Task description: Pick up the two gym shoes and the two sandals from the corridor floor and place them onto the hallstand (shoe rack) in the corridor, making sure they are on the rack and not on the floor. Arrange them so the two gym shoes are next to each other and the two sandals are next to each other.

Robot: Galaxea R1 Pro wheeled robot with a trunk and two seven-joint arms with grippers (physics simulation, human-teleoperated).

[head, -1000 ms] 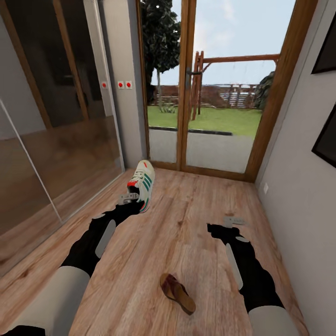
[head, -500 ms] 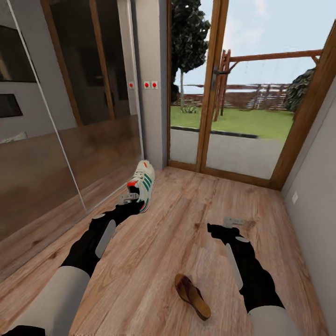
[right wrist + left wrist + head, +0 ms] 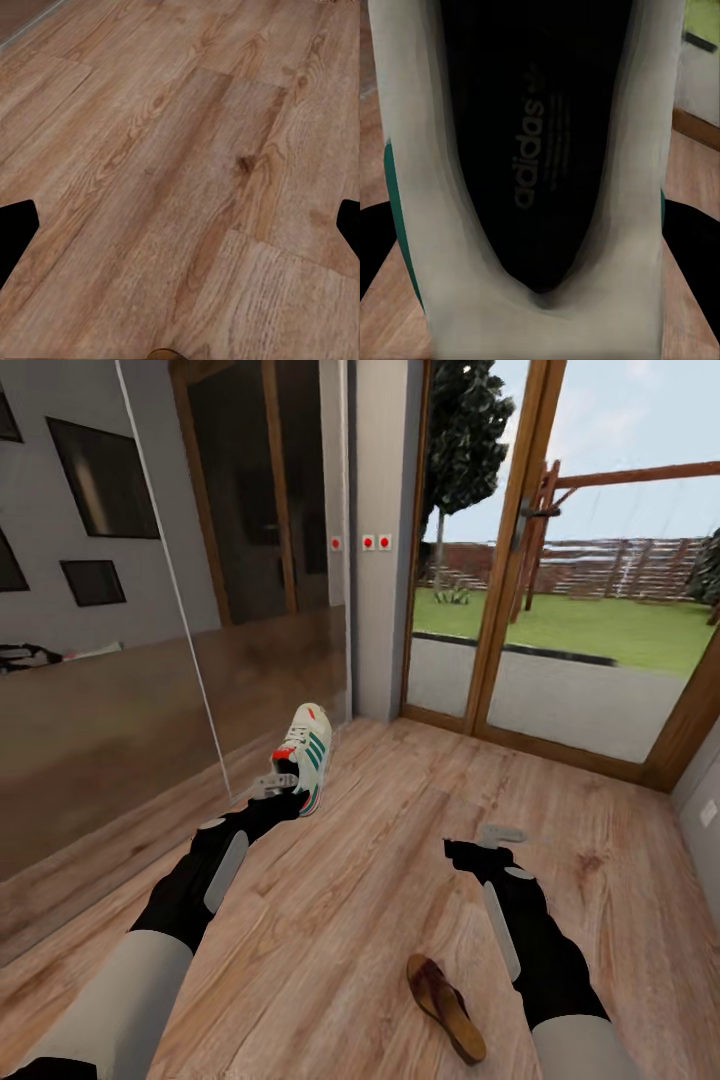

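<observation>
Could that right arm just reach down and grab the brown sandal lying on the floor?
Probably yes. The right gripper is open and holds nothing, and the sandal lies on bare floor beside that forearm with nothing over it. The arm would have to fold back toward the robot, which may be awkward.

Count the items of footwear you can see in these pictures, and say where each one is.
2. A gym shoe is held up in the left gripper, near the mirrored wardrobe doors. A sandal lies on the corridor floor beside the right arm. Others may be out of frame.
</observation>
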